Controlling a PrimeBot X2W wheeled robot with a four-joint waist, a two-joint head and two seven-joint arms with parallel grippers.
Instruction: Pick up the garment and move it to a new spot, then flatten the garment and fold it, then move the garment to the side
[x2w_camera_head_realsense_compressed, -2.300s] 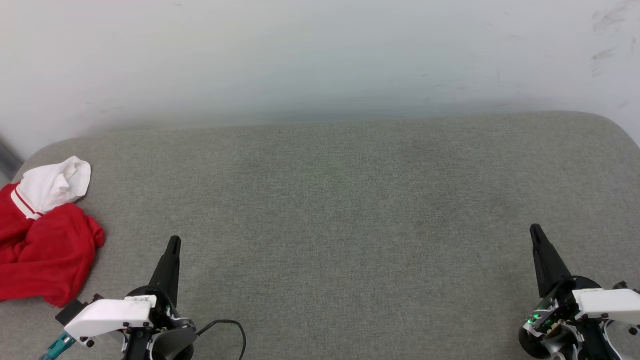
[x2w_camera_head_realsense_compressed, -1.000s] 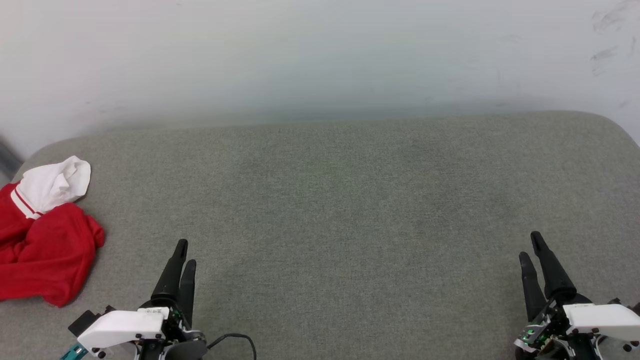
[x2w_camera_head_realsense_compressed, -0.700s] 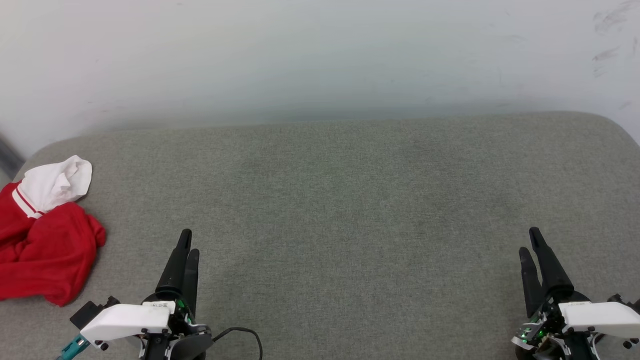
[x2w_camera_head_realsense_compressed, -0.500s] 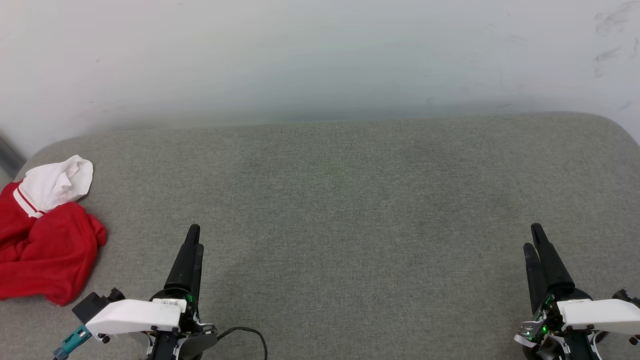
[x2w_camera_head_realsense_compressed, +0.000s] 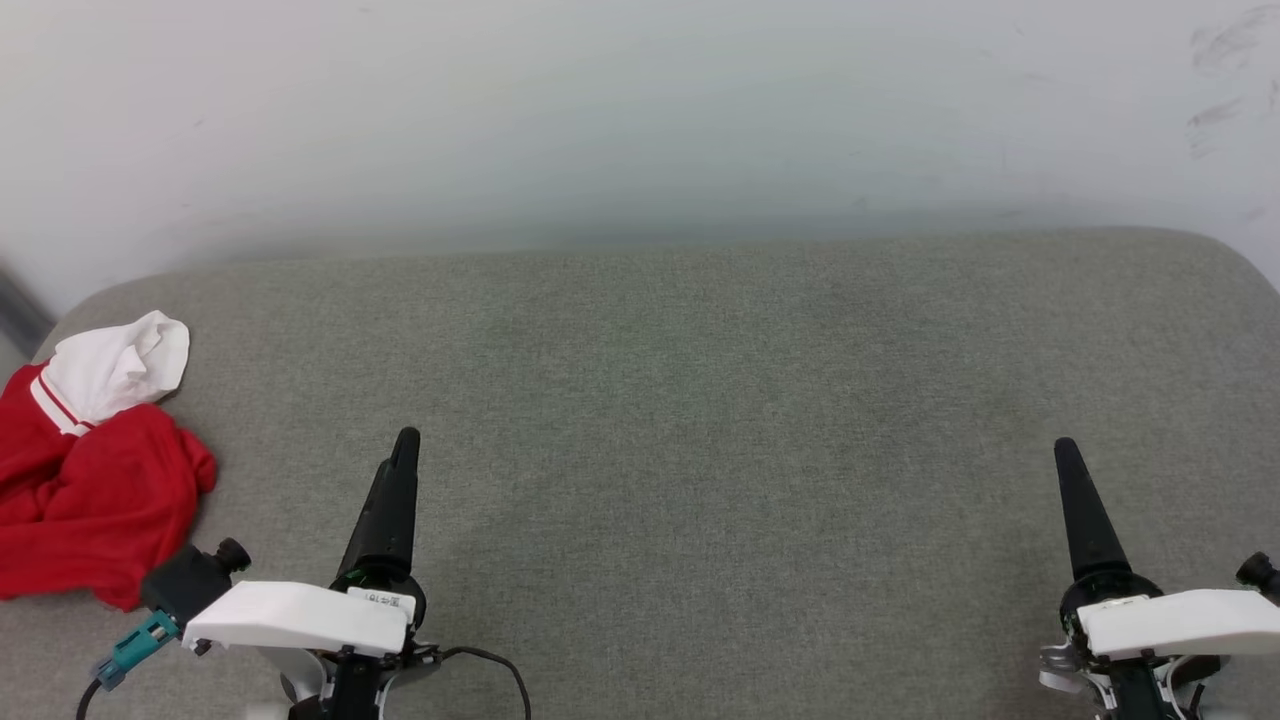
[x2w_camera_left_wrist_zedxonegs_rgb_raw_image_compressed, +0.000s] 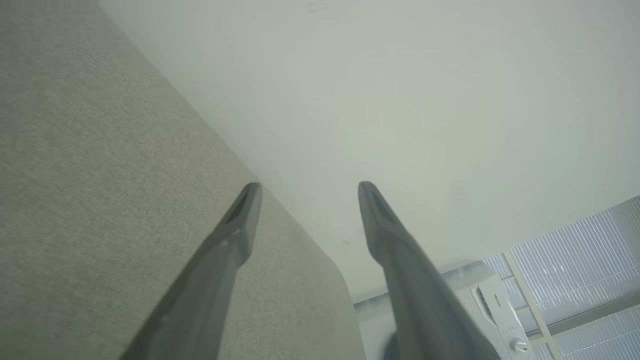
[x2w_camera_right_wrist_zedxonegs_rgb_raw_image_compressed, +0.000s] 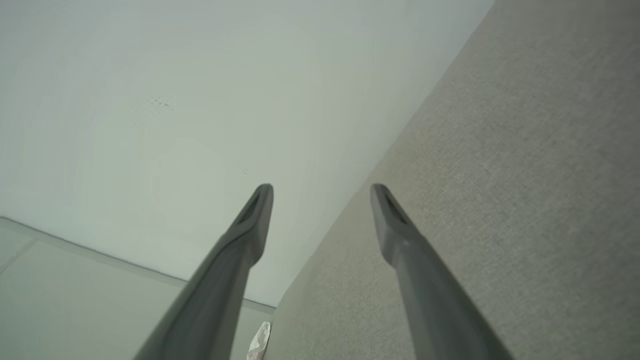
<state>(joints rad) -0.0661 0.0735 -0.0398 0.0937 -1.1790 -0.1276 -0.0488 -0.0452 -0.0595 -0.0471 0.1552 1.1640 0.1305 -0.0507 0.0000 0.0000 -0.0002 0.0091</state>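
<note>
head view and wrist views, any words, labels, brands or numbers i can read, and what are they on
White sticker at the base of the left gripper: dark print, too small to read.
White appliance in the left wrist view: a short brand word on its front, too small and blurred to read.
Garment: crumpled, no letters or number showing.
Nothing else carries text.
</note>
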